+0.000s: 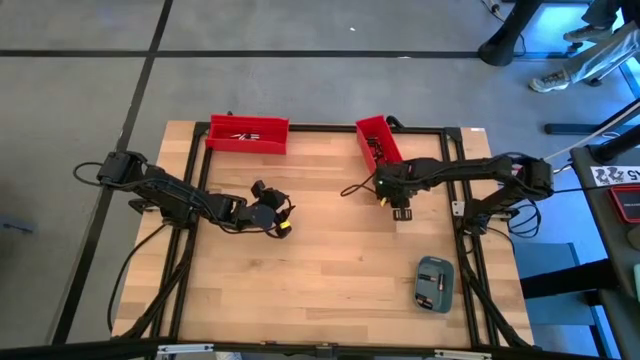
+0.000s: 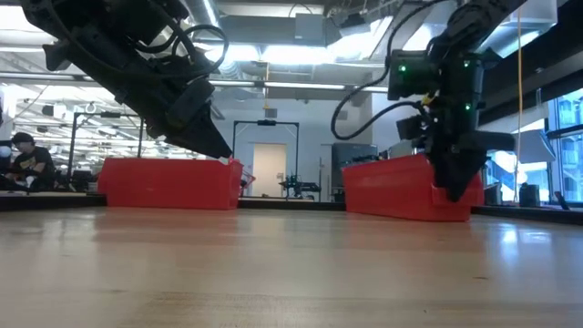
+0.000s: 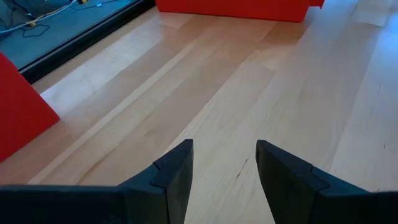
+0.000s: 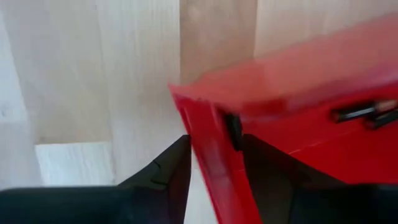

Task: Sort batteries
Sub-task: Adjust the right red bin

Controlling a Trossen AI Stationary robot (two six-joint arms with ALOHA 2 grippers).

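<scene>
1. The right gripper (image 1: 400,208) hangs just off the near end of the angled red bin (image 1: 380,143) at the back of the tabletop (image 1: 330,270).
2. In the right wrist view its fingers (image 4: 165,171) stand apart on either side of the bin's wall (image 4: 208,149), one outside and one inside; whether they press on it I cannot tell.
3. Batteries (image 4: 364,113) lie inside that bin as dark thin rods on its floor, well apart from the fingers; a small dark piece (image 4: 234,130) sits against the inner wall just beside the inside finger, possibly another cell, though the view is too blurred to be sure.
4. The left gripper (image 1: 268,215) hovers over bare wood near the middle of the tabletop, its fingers (image 3: 177,171) spread with nothing between them.
5. A second red bin (image 1: 248,134) stands at the back left, and a grey-blue case (image 1: 435,283) lies at the front right, well apart from both grippers.
</scene>
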